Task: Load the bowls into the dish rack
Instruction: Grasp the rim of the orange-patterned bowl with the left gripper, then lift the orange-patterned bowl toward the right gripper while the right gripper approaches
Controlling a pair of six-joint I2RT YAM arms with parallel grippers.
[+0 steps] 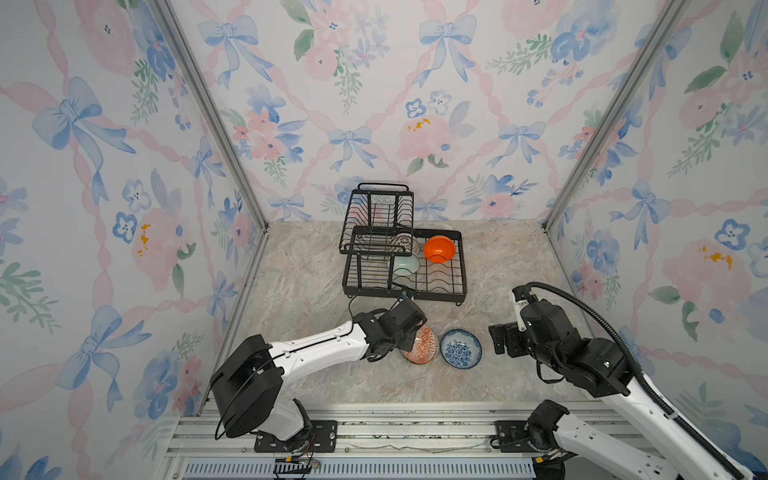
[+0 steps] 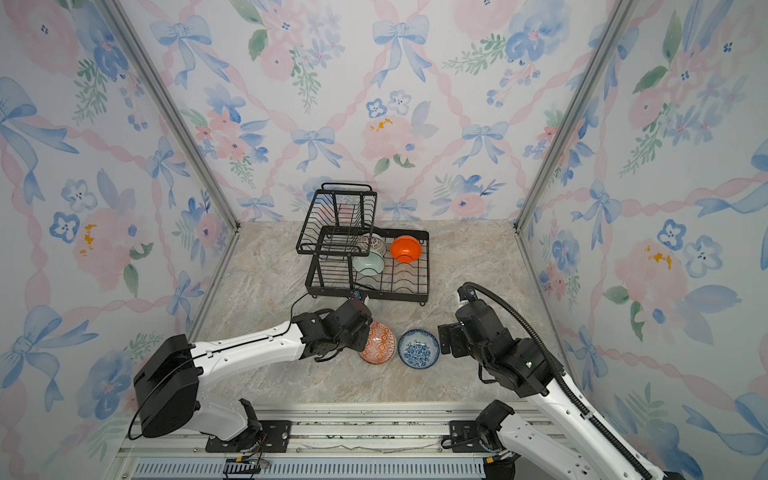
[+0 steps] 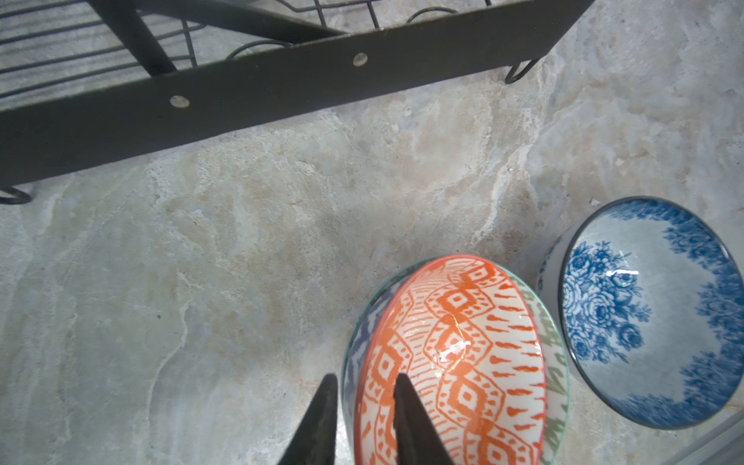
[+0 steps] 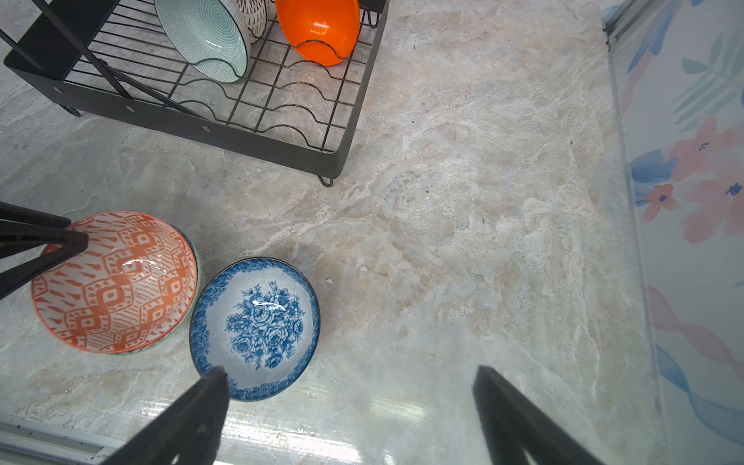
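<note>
The marbled grey-beige counter [image 1: 353, 386] is viewed from high in front in both top views. The blue-white floral round bowl [image 3: 648, 318] is shared closely by both wrist views.

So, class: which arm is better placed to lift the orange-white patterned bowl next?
Left. The left gripper has one finger either side of the orange-white bowl at its rim; the right gripper hangs open by the blue floral bowl, farther off.

No readable text, no legible labels, brands, numbers or signs in any view
</note>
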